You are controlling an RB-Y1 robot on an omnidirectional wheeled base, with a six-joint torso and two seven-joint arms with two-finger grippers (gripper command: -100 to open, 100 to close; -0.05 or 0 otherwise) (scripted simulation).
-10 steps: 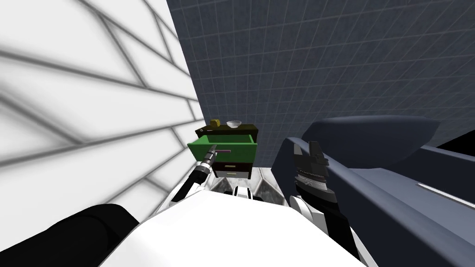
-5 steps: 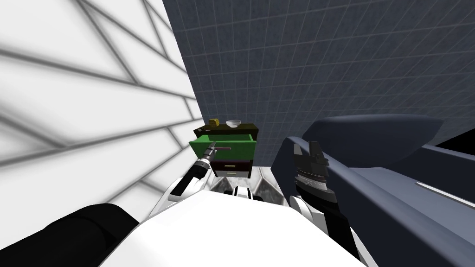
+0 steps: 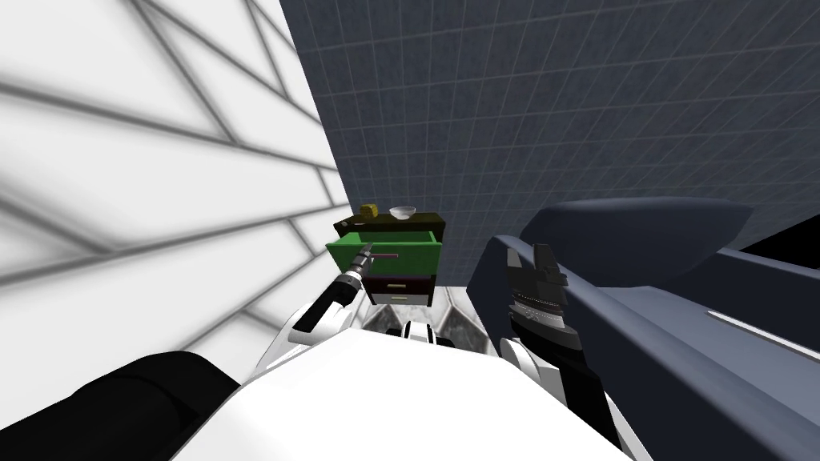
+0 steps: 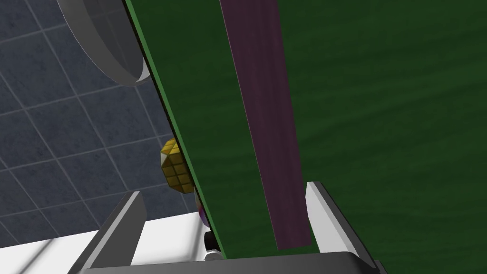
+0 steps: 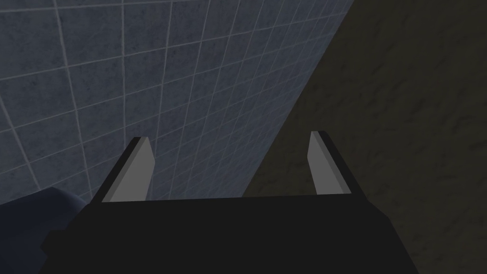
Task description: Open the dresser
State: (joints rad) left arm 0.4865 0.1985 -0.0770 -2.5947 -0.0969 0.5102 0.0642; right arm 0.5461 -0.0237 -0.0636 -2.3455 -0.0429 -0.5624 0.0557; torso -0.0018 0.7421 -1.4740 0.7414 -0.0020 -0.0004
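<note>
The small dark dresser (image 3: 410,293) stands in the corner with its green top drawer (image 3: 412,258) pulled out. A purple bar handle (image 3: 387,256) runs across the drawer front. My left gripper (image 3: 365,257) is at the handle's left end. In the left wrist view the gripper (image 4: 226,190) is open, and its fingers straddle the handle (image 4: 268,119) and the edge of the green drawer front (image 4: 380,119). The handle lies close to one finger (image 4: 321,214). My right gripper (image 3: 529,256) is held up by the dark blue furniture, open (image 5: 228,142) and with nothing in it.
A yellow cube (image 3: 369,211) and a pale bowl (image 3: 403,212) sit on the dresser top. A white wall (image 3: 160,200) runs close along the dresser's left. Big dark blue upholstered furniture (image 3: 641,320) stands on its right. A tiled wall (image 3: 520,120) is behind.
My left forearm has swung slightly left and back while the gripper stays at the handle. The drawer is out about as far as before. The head view has shifted slightly.
</note>
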